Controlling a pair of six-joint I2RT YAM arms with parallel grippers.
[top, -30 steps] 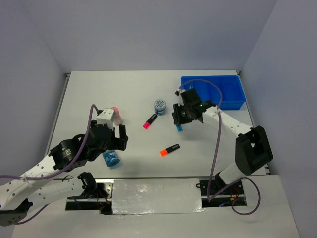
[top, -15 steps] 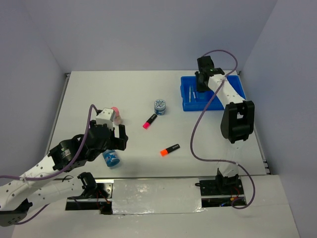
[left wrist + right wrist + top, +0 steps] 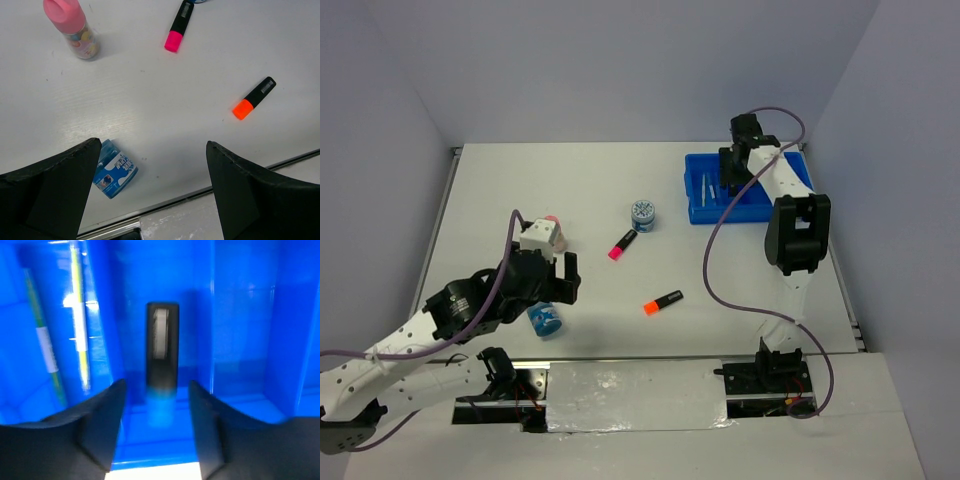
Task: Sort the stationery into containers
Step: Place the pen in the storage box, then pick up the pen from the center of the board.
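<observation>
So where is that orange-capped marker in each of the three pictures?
Top external: the orange-capped marker lies just below the middle of the picture.
Left wrist: right of centre, cap pointing lower left.
Right wrist: not in it.
Shared landmark: the pink-capped marker, which is top centre in the left wrist view.

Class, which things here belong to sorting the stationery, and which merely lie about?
Belongs: bright blue plastic tray; pink-capped black marker; orange-capped black marker; blue-capped black marker; thin pale pens; upright round blue jar; toppled round blue jar; pink-capped bottle.
Just there: purple cable; white table.
</observation>
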